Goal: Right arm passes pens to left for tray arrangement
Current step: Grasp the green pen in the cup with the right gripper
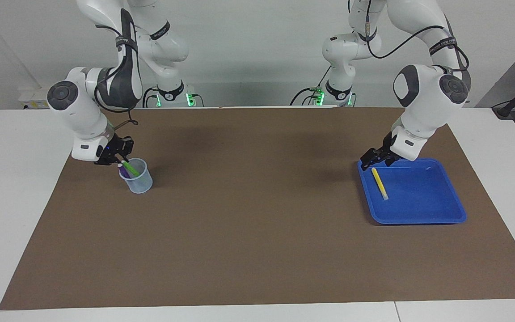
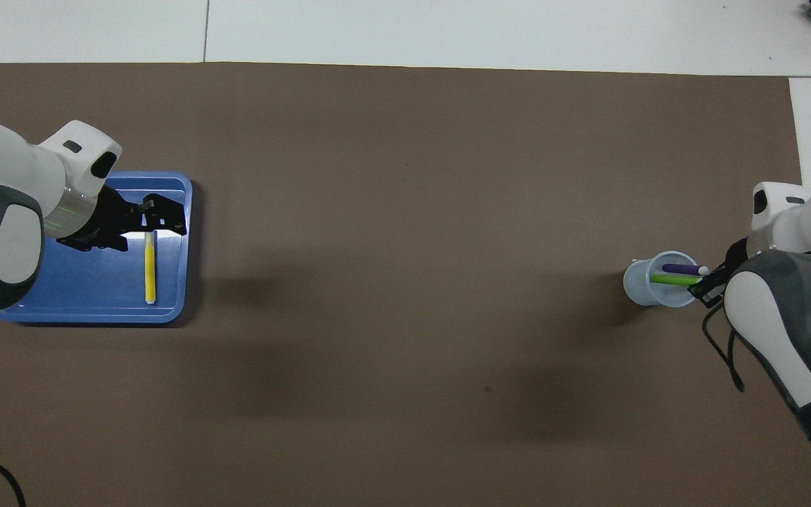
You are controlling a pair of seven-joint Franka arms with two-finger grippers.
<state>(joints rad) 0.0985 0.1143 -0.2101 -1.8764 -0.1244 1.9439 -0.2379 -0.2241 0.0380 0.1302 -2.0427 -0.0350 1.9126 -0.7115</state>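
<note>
Two pens [image 1: 128,168] half-hidden in cup [image 1: 137,181], right end effector [image 1: 120,159] clamping green one.

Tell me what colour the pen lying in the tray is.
Yellow pen with a pale end, in the blue tray; clearest in the facing view.

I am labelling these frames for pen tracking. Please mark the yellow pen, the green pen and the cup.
yellow pen [image 1: 379,183]: facing view, middle of its barrel, lying in the tray.
green pen [image 2: 671,279]: overhead view, mid-barrel, inside the cup.
cup [image 1: 141,184]: facing view, its side wall.
</note>
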